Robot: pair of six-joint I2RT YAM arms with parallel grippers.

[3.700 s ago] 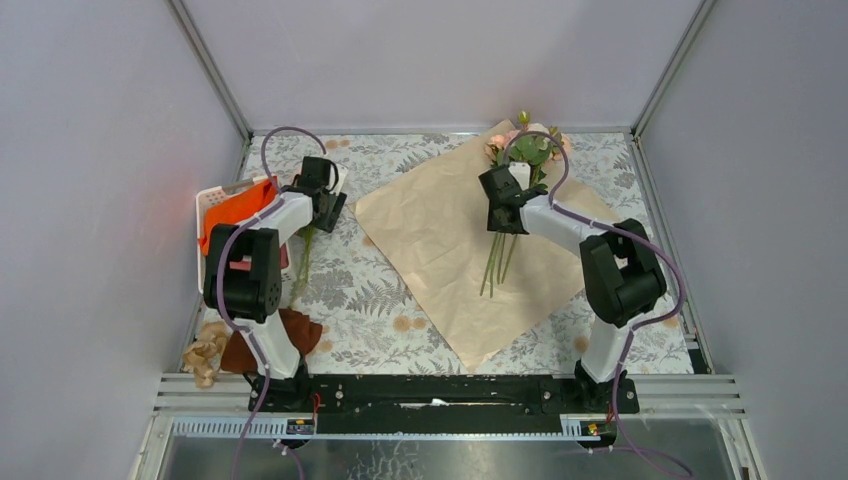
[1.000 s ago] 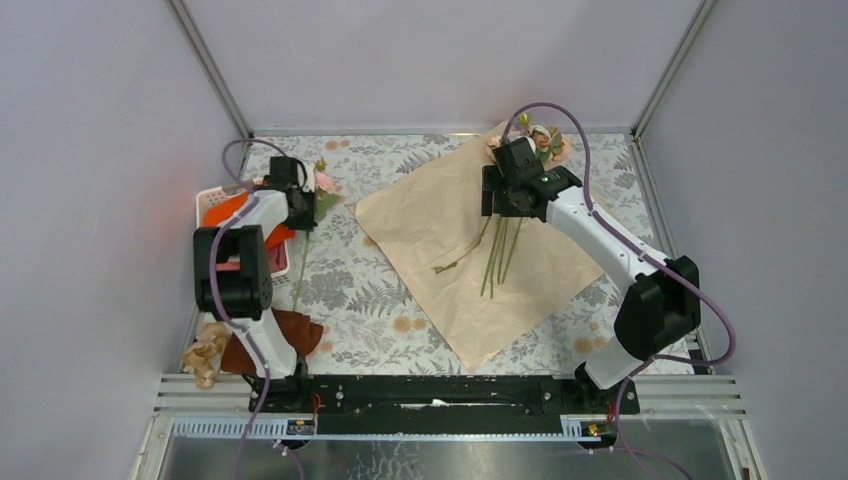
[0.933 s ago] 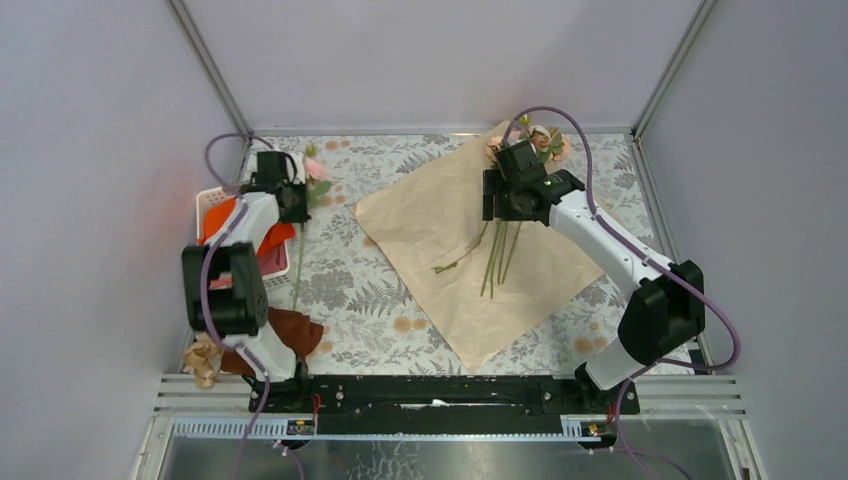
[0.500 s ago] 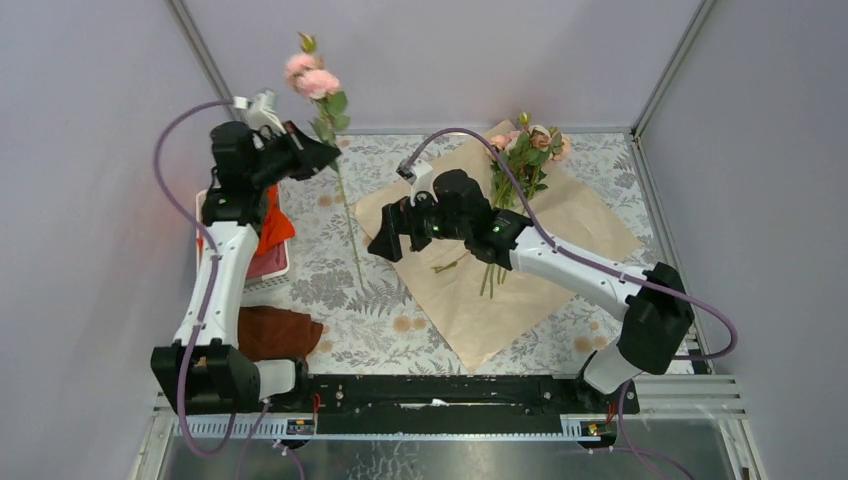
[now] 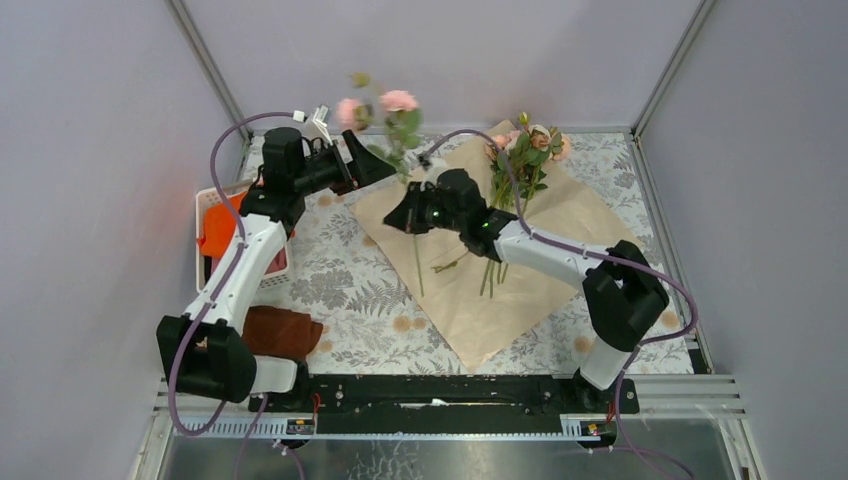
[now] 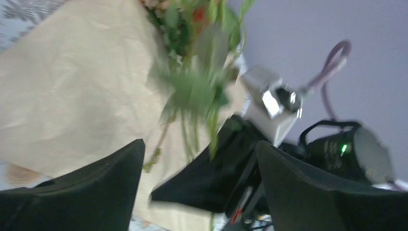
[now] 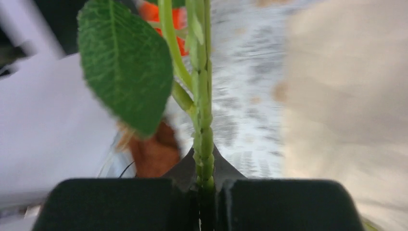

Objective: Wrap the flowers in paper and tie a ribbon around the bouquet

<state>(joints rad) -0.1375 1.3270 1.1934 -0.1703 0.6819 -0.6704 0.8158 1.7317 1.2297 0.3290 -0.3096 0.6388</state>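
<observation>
Handover in midair, over the left corner of the paper. Right gripper pinches the rose stem below a leaf. Left gripper jaws are spread wide. Draw the left straight back, then lay the stem beside the flowers at the far edge of the table.

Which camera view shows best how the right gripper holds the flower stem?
Right wrist: the stem sits pinched in the shut right gripper. Top external shows it small and thin; left wrist shows it blurred.
</observation>
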